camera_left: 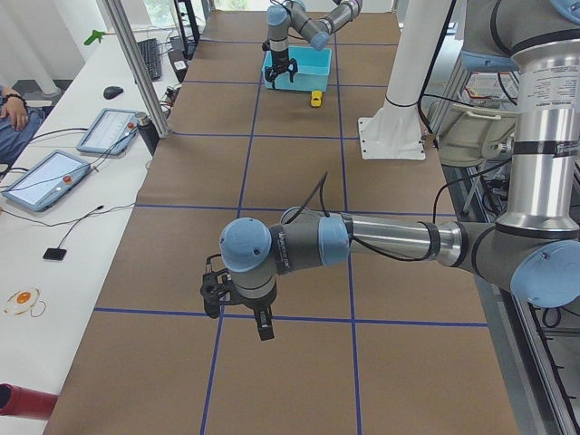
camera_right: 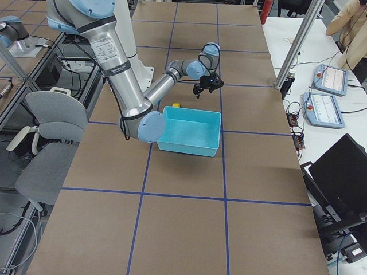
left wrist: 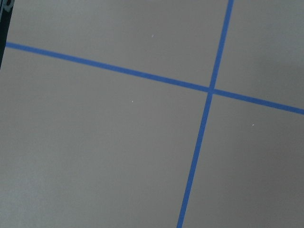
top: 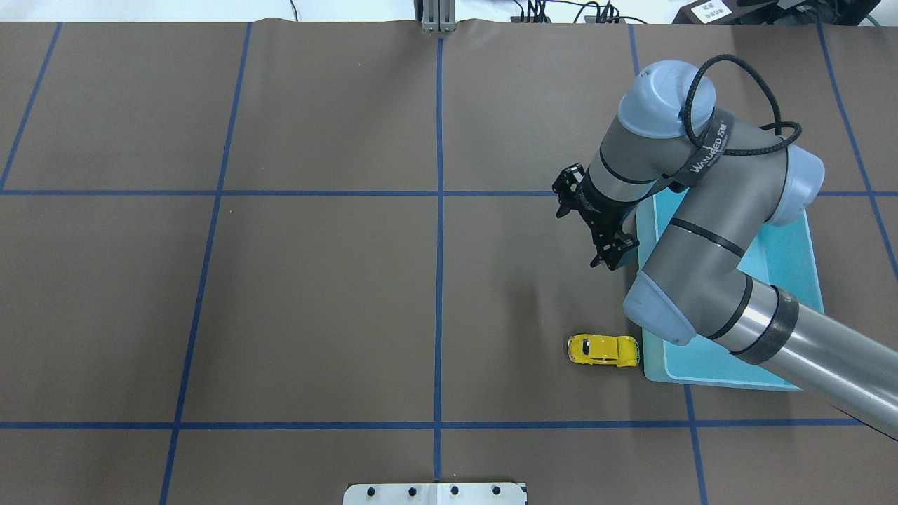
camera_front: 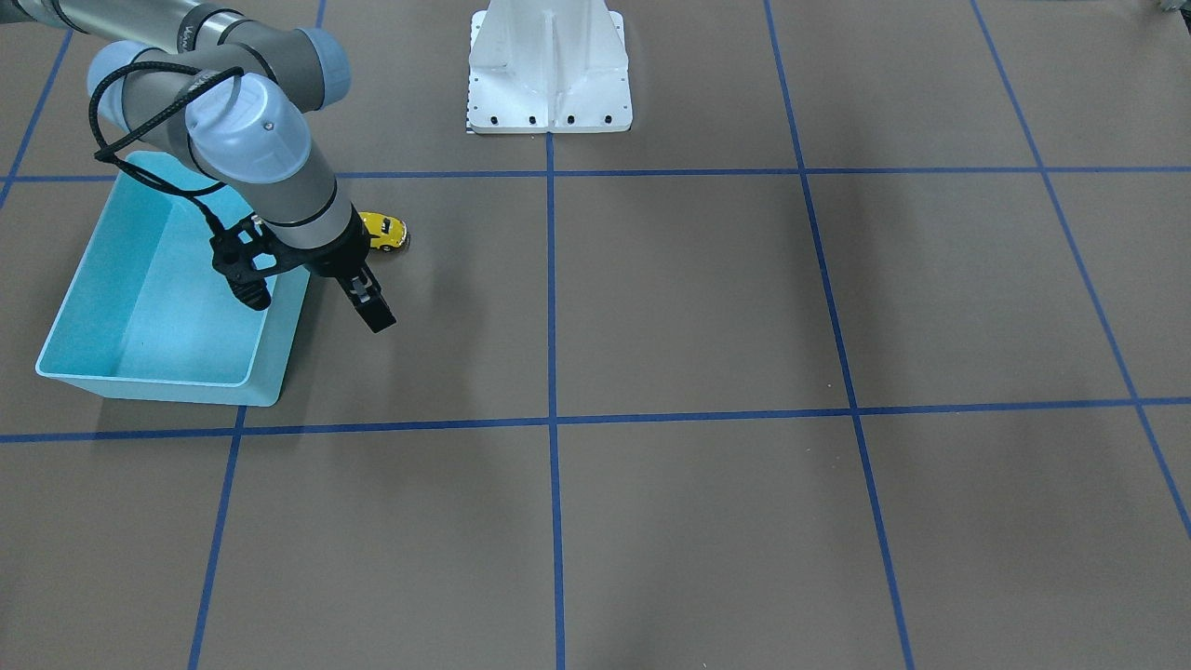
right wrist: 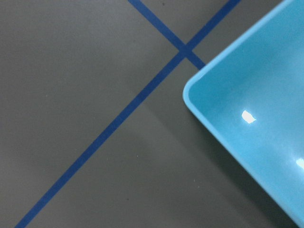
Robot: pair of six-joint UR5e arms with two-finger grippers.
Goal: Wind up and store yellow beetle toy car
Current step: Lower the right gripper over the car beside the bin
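Yellow beetle toy car sits on its wheels on the table, just beside the light blue bin, not yet stored; likely a short carry once wound. Right gripper hangs above the table beside the bin, apart from the car, jaws spread wide, holding nothing. Left gripper is well away down the table; its jaws are spread wide.
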